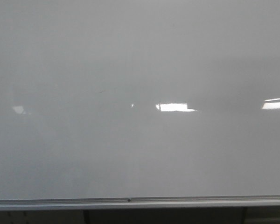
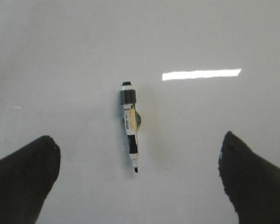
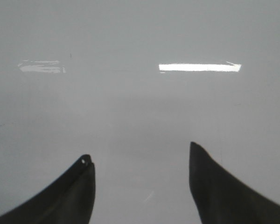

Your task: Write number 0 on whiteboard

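Note:
The whiteboard fills the front view, glossy white-grey with bright light reflections and a silver rail along its lower edge. No number 0 shows on it in any view. In the left wrist view a black-and-white marker lies uncapped on the white surface, its black tip toward my fingers. My left gripper is open and empty, its fingers wide apart on either side of the marker, not touching it. My right gripper is open and empty over bare white surface. Neither gripper shows in the front view.
Bright rectangular light reflections lie on the board and on the surfaces under both wrists. A dark gap with supports shows below the rail.

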Robot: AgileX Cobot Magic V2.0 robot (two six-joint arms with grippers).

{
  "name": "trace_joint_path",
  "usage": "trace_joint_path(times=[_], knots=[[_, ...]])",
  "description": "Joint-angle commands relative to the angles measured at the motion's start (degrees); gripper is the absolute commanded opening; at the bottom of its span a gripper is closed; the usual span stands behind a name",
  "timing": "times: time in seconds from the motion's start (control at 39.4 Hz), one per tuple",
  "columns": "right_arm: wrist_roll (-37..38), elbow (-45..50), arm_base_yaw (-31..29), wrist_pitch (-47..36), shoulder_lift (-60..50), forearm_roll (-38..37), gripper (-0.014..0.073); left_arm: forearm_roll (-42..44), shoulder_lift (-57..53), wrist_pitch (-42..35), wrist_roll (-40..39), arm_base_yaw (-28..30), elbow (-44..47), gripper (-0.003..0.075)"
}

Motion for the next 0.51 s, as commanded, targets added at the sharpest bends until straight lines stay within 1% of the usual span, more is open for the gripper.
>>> trace_joint_path(times=[0.0,0.23,0.36,0.48], knots=[[0.1,-2.1,0.1,-4.1,0.7,0.3,0.0475,-1.6,7.9,-2.7,-0.8,-0.4,-4.1,0.0673],[0.1,-2.1,0.1,-4.1,0.7,0.3,0.0475,-2.2,29.4,-3.3,-0.8,0.1,-13.1,0.0673],[0.1,-2.1,0.1,-4.0,0.7,0.3,0.0475,-2.3,38.5,-3.3,-0.8,1.3,-18.6,0.0673],[0.1,-2.1,0.1,-4.0,0.7,0.3,0.0475,-2.3,45.3,-3.3,-0.8,2.4,-22.7,0.0673]])
